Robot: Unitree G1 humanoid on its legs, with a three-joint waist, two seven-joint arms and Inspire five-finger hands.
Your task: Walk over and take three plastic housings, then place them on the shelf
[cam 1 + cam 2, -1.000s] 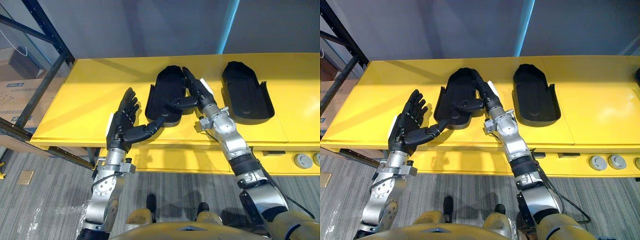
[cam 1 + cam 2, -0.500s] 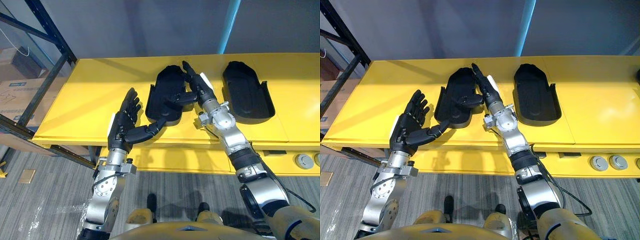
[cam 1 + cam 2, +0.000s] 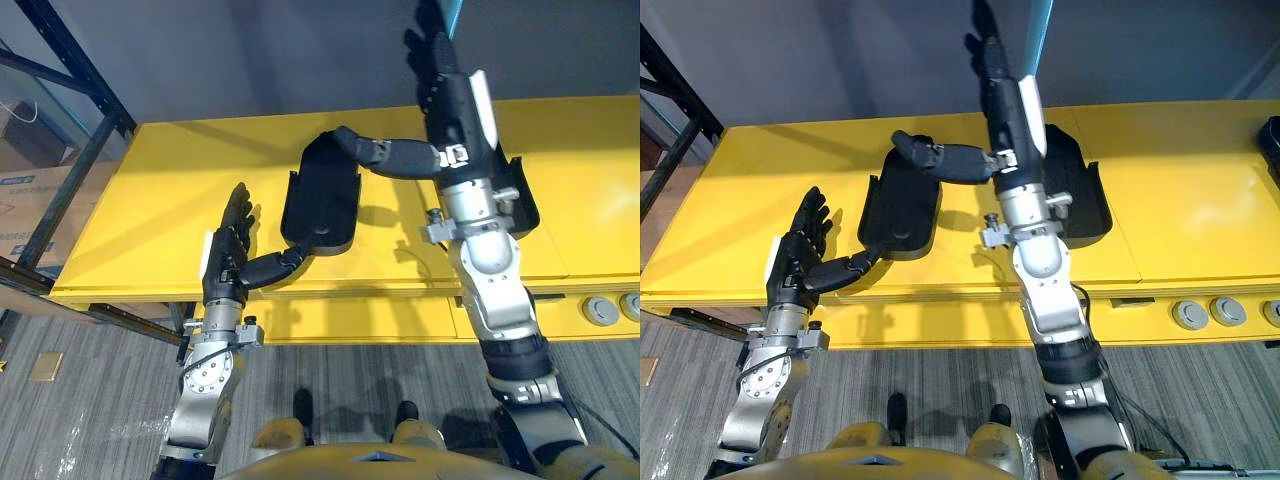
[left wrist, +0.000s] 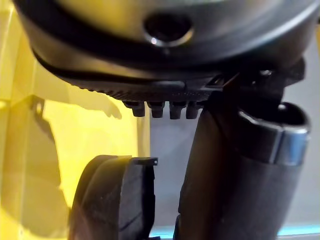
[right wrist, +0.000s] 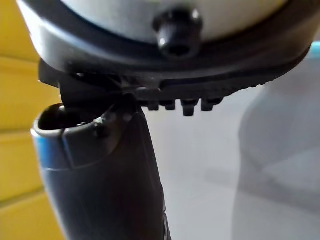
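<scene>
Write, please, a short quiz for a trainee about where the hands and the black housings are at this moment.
1. True or false: the right hand is curled round a housing.
2. Which housing lies nearer the left hand? A: the left housing. B: the right housing.
3. Is the left hand open or shut?
Key: 1 false: it is raised above the yellow table with straight fingers and holds nothing. 2 A. 3 open.

yellow table [image 3: 150,200] | grey wall [image 3: 250,50] | grey floor [image 3: 100,400], perhaps carpet | dark rack [image 3: 78,62]
</scene>
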